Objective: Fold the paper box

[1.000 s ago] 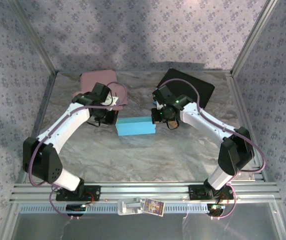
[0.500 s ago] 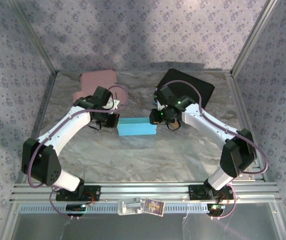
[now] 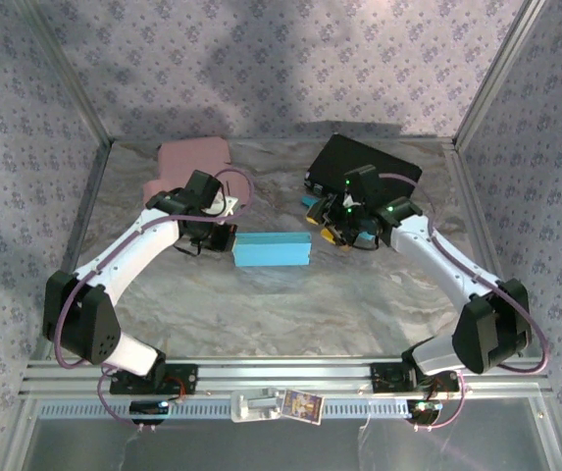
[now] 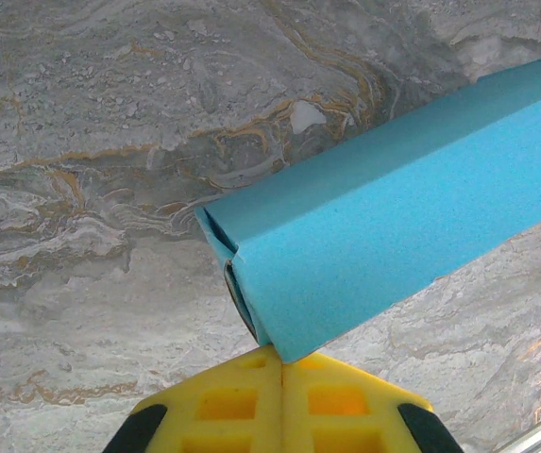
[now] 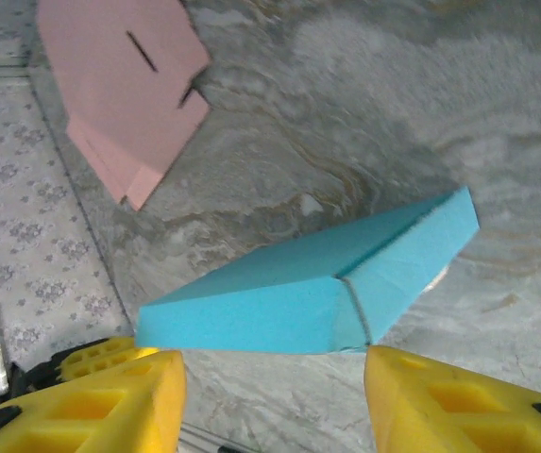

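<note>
Box [image 3: 272,249], mid-table: folded shut, I judge. Left gripper [image 4: 282,363]: fingers together, tips at its left end. Right gripper [image 5: 270,370]: I see it newly opened, jaws apart, drawn back right.

Paper box [image 3: 272,249] between left pincer [image 3: 222,237] and right pincer [image 3: 343,235]; flat sheet [image 3: 194,162] behind left, pad [image 3: 371,165] behind right.

Left pincer [image 4: 282,357] closed, right pincer [image 5: 272,379] parted

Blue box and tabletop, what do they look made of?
Blue box: matte paper card, possibly thin foam sheet; finely grainy face, creased edges, tucked flap at the end. Tabletop: smooth grey marble-veined surface, stone or printed laminate; cannot tell which.
</note>
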Action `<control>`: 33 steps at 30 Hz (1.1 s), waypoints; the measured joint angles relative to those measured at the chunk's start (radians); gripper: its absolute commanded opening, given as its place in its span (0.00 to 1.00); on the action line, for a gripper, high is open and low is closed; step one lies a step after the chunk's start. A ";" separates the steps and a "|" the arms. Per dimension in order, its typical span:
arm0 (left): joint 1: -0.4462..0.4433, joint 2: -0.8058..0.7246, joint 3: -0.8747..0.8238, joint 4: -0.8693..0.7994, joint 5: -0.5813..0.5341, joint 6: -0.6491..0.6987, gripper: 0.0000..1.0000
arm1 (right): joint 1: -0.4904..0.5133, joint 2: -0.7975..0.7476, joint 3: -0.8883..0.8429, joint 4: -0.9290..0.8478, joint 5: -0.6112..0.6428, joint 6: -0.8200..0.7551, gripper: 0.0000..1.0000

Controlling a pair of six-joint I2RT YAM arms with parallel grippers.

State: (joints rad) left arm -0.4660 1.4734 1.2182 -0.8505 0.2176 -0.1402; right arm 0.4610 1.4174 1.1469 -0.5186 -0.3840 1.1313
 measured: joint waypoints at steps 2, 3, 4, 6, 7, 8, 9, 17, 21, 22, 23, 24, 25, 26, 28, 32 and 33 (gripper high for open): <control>-0.001 0.000 0.000 0.000 0.000 0.000 0.00 | -0.001 0.018 -0.019 0.006 -0.018 0.039 0.48; -0.001 0.000 0.000 0.001 0.000 0.000 0.00 | -0.001 0.026 -0.023 0.006 -0.027 0.052 0.47; -0.001 0.000 0.000 0.001 0.000 0.000 0.00 | -0.001 0.032 -0.024 0.006 -0.033 0.061 0.47; -0.002 0.000 0.000 0.001 0.000 0.000 0.00 | 0.000 0.040 -0.029 0.009 -0.046 0.072 0.44; -0.002 0.000 0.000 0.002 0.000 0.000 0.00 | 0.000 0.040 -0.036 0.012 -0.051 0.076 0.42; -0.002 0.001 0.000 0.002 0.000 0.000 0.00 | 0.000 0.040 -0.048 0.014 -0.055 0.080 0.41; -0.002 0.001 0.000 0.002 0.000 0.000 0.00 | -0.001 0.041 -0.062 0.016 -0.059 0.082 0.39; -0.002 0.002 0.005 -0.003 0.011 -0.034 0.27 | -0.018 0.055 -0.094 0.050 -0.104 0.062 0.35; 0.025 -0.014 0.007 0.000 0.062 -0.106 0.48 | -0.025 0.064 -0.093 0.049 -0.112 0.035 0.32; 0.042 -0.025 0.006 0.011 0.079 -0.132 0.48 | -0.025 0.066 -0.093 0.048 -0.113 0.029 0.31; 0.062 -0.041 0.004 0.025 0.095 -0.157 0.48 | -0.025 0.068 -0.091 0.047 -0.114 0.024 0.31; 0.083 -0.059 0.003 0.041 0.114 -0.186 0.48 | -0.025 0.069 -0.090 0.047 -0.116 0.020 0.31; 0.100 -0.072 0.003 0.050 0.129 -0.207 0.47 | -0.025 0.071 -0.089 0.047 -0.116 0.018 0.31; 0.119 -0.084 0.003 0.063 0.148 -0.230 0.47 | -0.025 0.071 -0.089 0.047 -0.118 0.014 0.31; 0.139 -0.087 0.001 0.085 0.172 -0.263 0.46 | -0.025 0.072 -0.087 0.045 -0.119 0.009 0.31; 0.145 -0.073 -0.037 0.126 0.212 -0.307 0.42 | -0.025 0.080 -0.075 0.034 -0.118 0.001 0.31; 0.145 -0.067 -0.047 0.130 0.221 -0.315 0.40 | -0.025 0.081 -0.074 0.031 -0.118 0.001 0.31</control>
State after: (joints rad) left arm -0.3206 1.4063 1.1713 -0.7200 0.4389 -0.4557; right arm 0.4362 1.4982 1.0733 -0.4873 -0.5022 1.1320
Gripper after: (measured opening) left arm 0.422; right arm 0.310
